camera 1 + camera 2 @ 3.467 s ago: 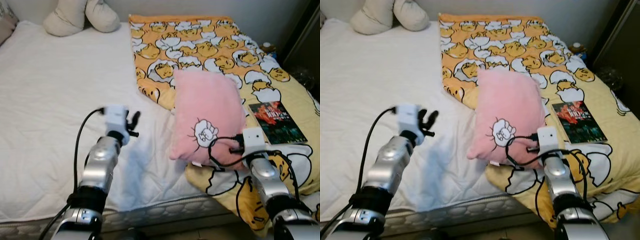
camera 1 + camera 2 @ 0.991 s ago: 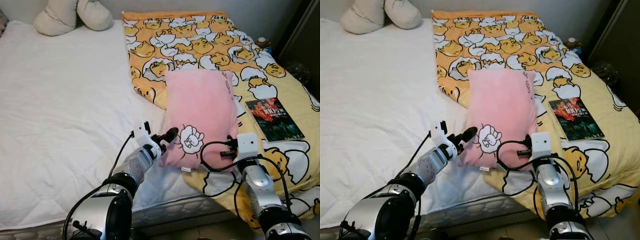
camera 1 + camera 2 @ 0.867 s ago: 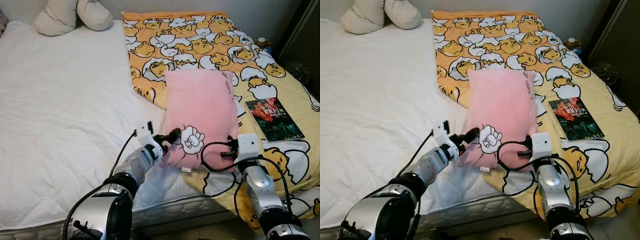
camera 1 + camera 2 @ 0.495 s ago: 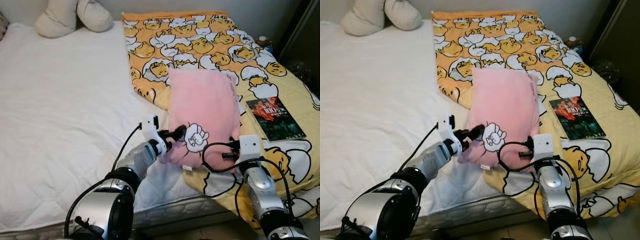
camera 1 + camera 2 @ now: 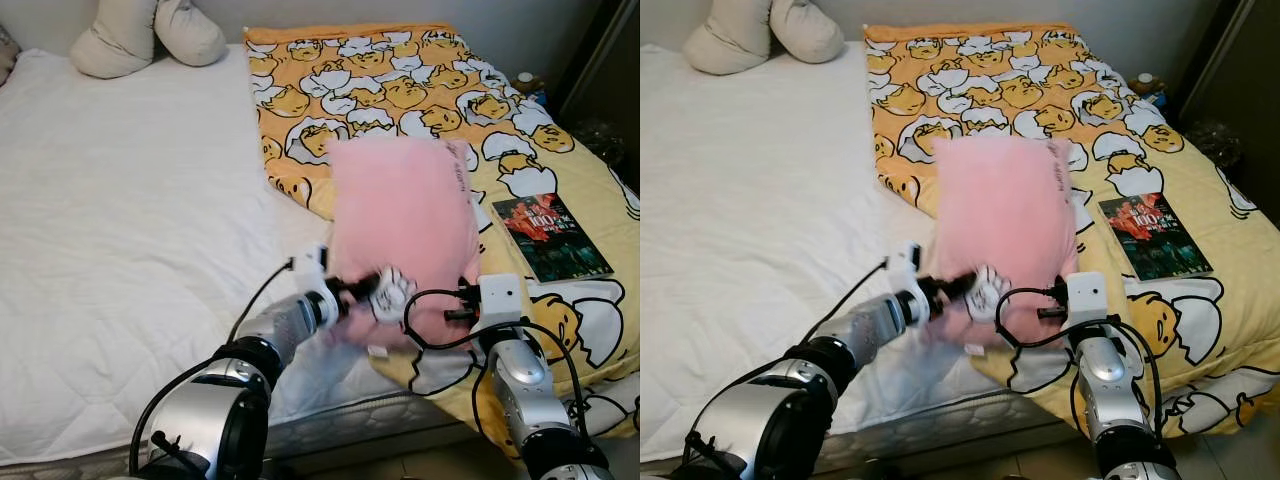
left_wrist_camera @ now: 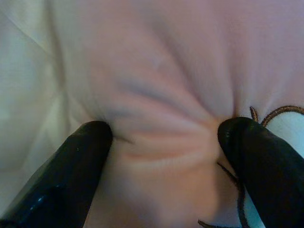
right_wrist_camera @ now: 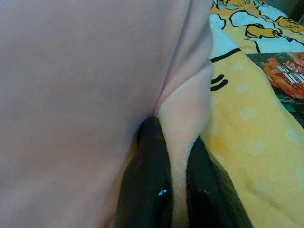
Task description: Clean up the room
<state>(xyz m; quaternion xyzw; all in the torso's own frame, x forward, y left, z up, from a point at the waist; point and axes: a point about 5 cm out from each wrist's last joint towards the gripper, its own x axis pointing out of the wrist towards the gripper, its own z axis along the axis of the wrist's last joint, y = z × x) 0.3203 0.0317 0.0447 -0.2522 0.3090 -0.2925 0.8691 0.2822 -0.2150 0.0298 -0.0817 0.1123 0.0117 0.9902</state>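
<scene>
A pink pillow [image 5: 400, 215] with a white cartoon patch lies on the bed, across the edge of a yellow egg-print blanket [image 5: 400, 80]. My left gripper [image 5: 362, 287] is at the pillow's near left corner. In the left wrist view its fingers [image 6: 80, 166] press into the pillow [image 6: 166, 57] with the fabric bunched between them. My right gripper [image 7: 175, 137] is shut on a fold of the pillow's [image 7: 71, 95] near right edge. In the head views it sits at the pillow's edge, by its white camera box [image 5: 500, 295].
A dark-covered book [image 5: 548, 238] lies on the blanket right of the pillow. Two beige cushions [image 5: 150, 35] rest at the bed's far left. The white mattress [image 5: 120, 220] stretches to the left. Dark furniture [image 5: 610, 70] stands at the far right.
My left gripper crossed from the white sheet to the pillow's near left corner and closed into it. The pillow's near end has bunched and risen slightly; the right gripper has kept its hold.
</scene>
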